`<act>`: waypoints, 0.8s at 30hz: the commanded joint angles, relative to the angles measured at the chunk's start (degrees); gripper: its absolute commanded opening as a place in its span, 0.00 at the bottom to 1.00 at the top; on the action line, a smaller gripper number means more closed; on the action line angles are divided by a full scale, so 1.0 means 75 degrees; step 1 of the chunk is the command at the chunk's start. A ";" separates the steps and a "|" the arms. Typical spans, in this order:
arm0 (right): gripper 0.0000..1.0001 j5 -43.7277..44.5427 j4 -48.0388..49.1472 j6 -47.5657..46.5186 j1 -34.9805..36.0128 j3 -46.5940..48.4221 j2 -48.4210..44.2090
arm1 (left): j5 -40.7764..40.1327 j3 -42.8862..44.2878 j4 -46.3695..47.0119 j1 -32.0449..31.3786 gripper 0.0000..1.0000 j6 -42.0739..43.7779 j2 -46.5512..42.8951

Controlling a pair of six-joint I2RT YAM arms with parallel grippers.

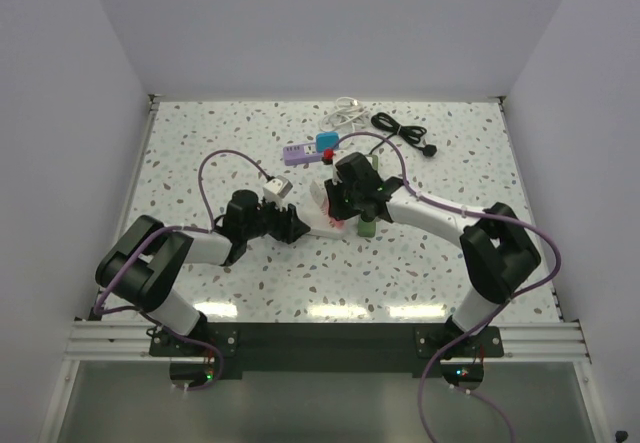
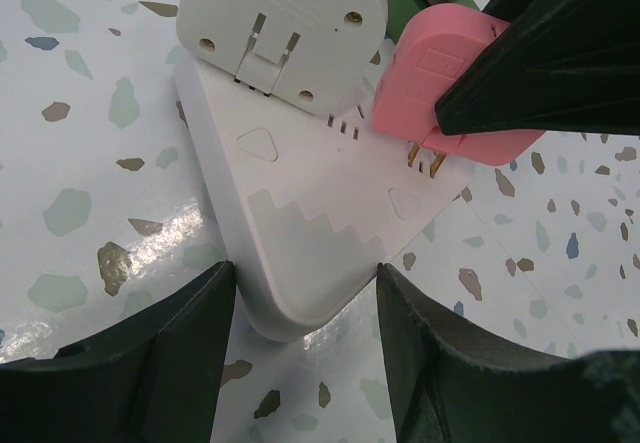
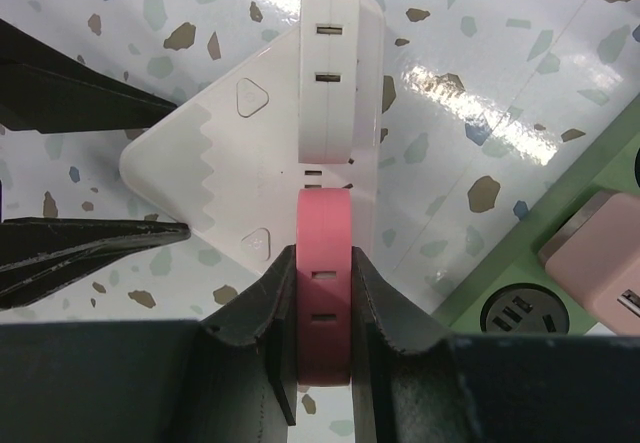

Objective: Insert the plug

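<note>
The speckled terrazzo tabletop, glossy and pale, carried everything, and the two arms met near its middle. Toward its far edge lay one purple power strip, one coiled black cable and one white cable. Near the middle sat one green power strip of matte plastic with a pale pink cube charger on it. Just beside it lay a single white socket block, a smooth flat triangle with rounded corners, two embossed triangles and a sawtooth line across its face. The left gripper had its two dark, rough-textured fingers clamped on one rounded corner of that block, one finger against each edge. Two flat plugs stood side by side on the block: a white plug with rounded corners and two metal blades, and the pink plug, smooth and rounded. The right gripper was closed on the pink plug, its fingers pressed against the two broad faces. The plug's two brass prongs showed below its body, their tips at the block's face.
</note>
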 commanded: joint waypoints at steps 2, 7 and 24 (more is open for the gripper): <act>0.00 -0.0507 -0.0080 0.0427 0.0481 -0.0588 0.0314 | 0.0194 0.0269 0.0149 -0.0082 0.55 0.0172 0.0232; 0.00 -0.0355 -0.0115 0.0533 0.0622 -0.0764 0.0114 | 0.0183 0.0257 0.0149 -0.0082 0.54 0.0161 0.0221; 0.00 0.0020 0.0470 0.0955 0.0891 -0.1702 -0.0636 | 0.0171 0.0187 0.0137 -0.0082 0.53 0.0172 0.0115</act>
